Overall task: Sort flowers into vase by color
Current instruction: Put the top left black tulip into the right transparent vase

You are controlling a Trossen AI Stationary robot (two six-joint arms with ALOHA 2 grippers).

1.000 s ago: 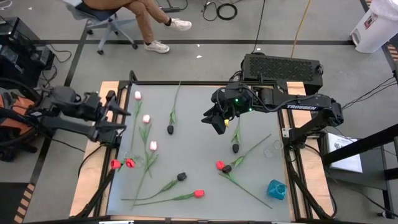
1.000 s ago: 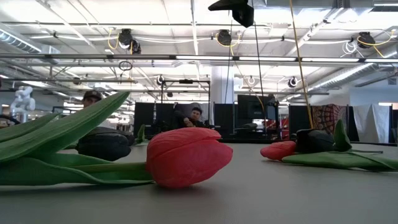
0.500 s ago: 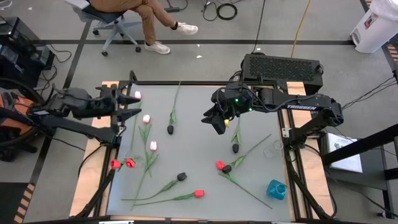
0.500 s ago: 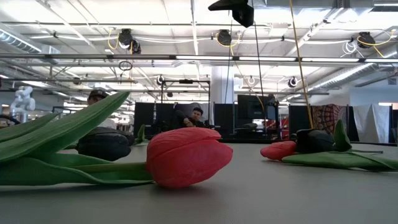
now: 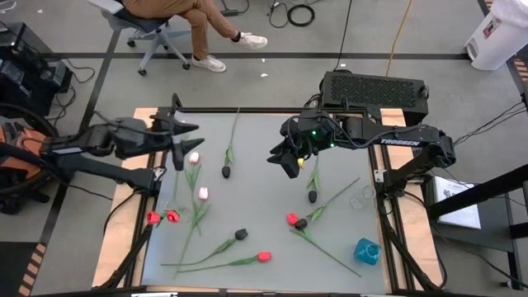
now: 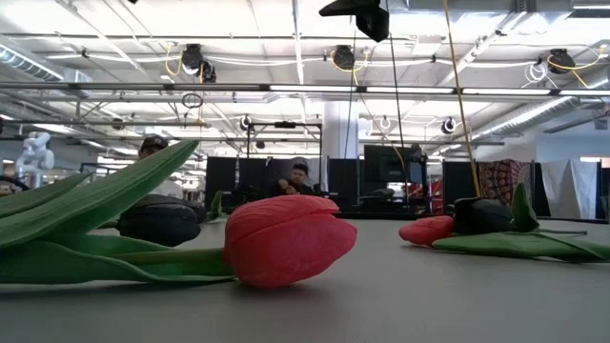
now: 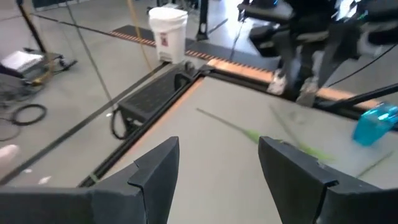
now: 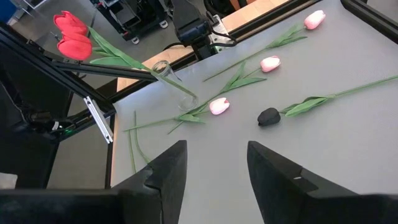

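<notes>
Spread wide and empty, the left gripper (image 5: 183,140) hangs at upper left of the high view beside pink artificial tulips (image 5: 194,157); better to drop on one thin green stem. At centre right, the right gripper (image 5: 285,162) waits, parted and empty, over the grey table (image 5: 256,194)

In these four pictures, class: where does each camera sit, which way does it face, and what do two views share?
High: overhead, looking down on left gripper and right gripper.
Low: tabletop level, facing a red tulip; a dark gripper tip shows at the top.
Left wrist: faces the blue vase past its open fingers.
Right wrist: faces pink tulips.
Shared: the black tulip, also in high view.
</notes>
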